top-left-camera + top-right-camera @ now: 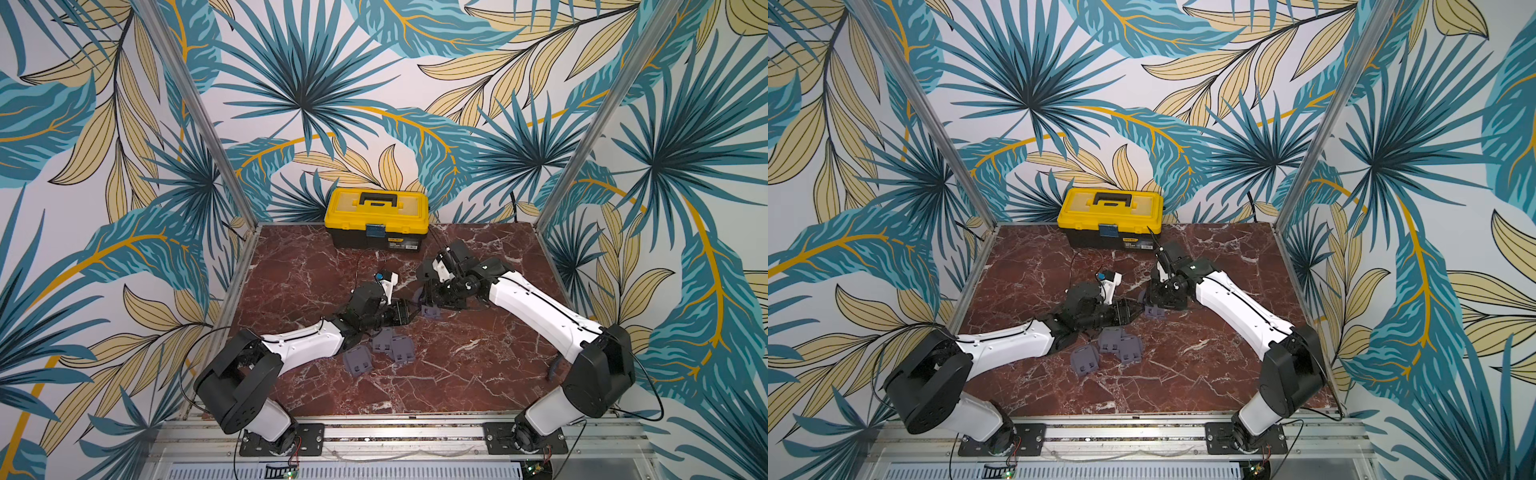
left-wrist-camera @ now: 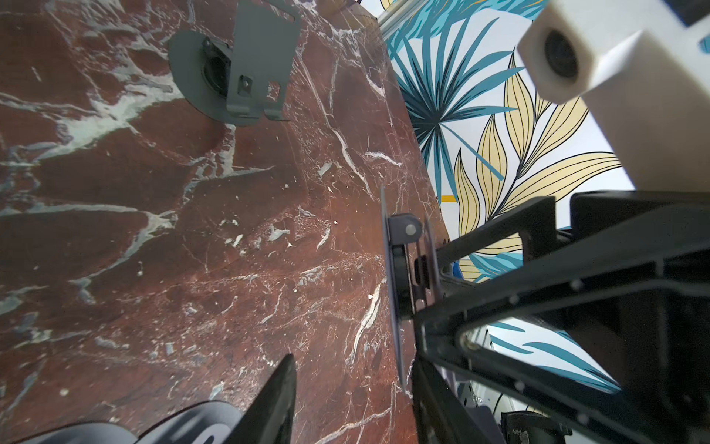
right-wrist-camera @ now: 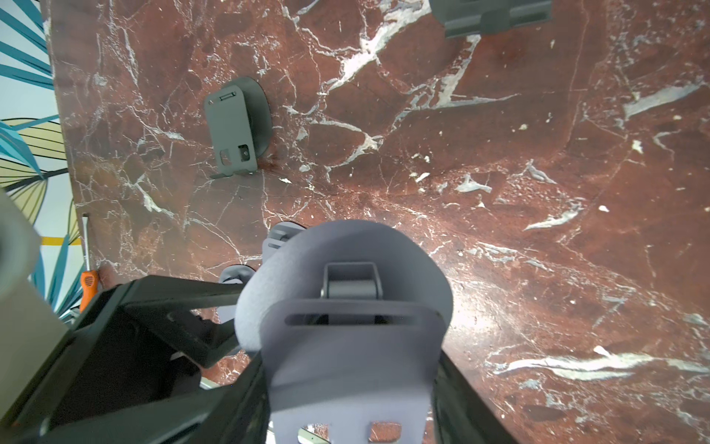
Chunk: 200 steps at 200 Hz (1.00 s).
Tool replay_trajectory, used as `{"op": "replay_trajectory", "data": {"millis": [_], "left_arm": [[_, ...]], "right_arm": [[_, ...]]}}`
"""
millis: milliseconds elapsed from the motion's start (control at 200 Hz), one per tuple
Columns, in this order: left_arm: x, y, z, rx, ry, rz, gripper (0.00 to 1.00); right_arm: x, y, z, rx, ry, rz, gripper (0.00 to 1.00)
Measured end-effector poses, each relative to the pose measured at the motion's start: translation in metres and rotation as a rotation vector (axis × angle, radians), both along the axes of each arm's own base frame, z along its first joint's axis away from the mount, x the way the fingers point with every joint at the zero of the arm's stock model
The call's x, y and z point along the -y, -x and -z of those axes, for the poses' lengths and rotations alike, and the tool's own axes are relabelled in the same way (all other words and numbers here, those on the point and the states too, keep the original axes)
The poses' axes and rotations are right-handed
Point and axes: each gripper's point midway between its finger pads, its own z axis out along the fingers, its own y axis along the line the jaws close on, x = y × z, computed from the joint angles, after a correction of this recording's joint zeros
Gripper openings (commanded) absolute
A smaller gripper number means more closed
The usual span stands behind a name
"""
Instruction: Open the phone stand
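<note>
Right gripper is clamped on the grey plastic folding phone stand, which sits just right of the table's middle, well above the red-brown marble tabletop. It does not touch the marble. In both top views only a small tab of the stand shows beneath the black fingers.

Left gripper, pointing in from the left, has its jaws apart. One black finger is plain, with bare marble between it and the stand's thin edge. The other blends into the right gripper's dark frame. Edge-on there, the stand's two plates lie close together at the hinge.

Three more grey stands lie just beside the left forearm, one partly hidden by it. A dark grey stand stands opened near a table edge, and another dark stand is cut off at the frame's border. An orange-handled screwdriver lies at that edge, half hidden behind the left gripper.

A yellow plastic toolbox with a black handle sits centred against the far edge, close behind the right wrist. Aluminium posts rise at both far corners, and the right elbow hangs near the right edge. The widest bare marble lies near and right of centre, between the two forearms.
</note>
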Motion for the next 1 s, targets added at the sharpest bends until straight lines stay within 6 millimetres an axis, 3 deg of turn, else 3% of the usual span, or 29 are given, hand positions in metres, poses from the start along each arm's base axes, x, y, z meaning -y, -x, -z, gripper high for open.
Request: {"op": "replay_trajectory", "data": {"millis": [321,721,1002], "left_arm": [[0.005,-0.003,0.003,0.001,0.016,0.005,0.43],[0.008,-0.005,-0.002,0.024,0.038,0.010,0.13],[0.008,-0.006,-0.004,0.036,0.044,0.010,0.07]], "right_arm": [[-0.009,-0.003,-0.004,0.006,-0.053,0.006,0.43],[-0.014,-0.005,-0.002,0.005,-0.088,0.015,0.41],[-0.013,-0.005,-0.001,-0.001,-0.089,0.019,0.41]]}}
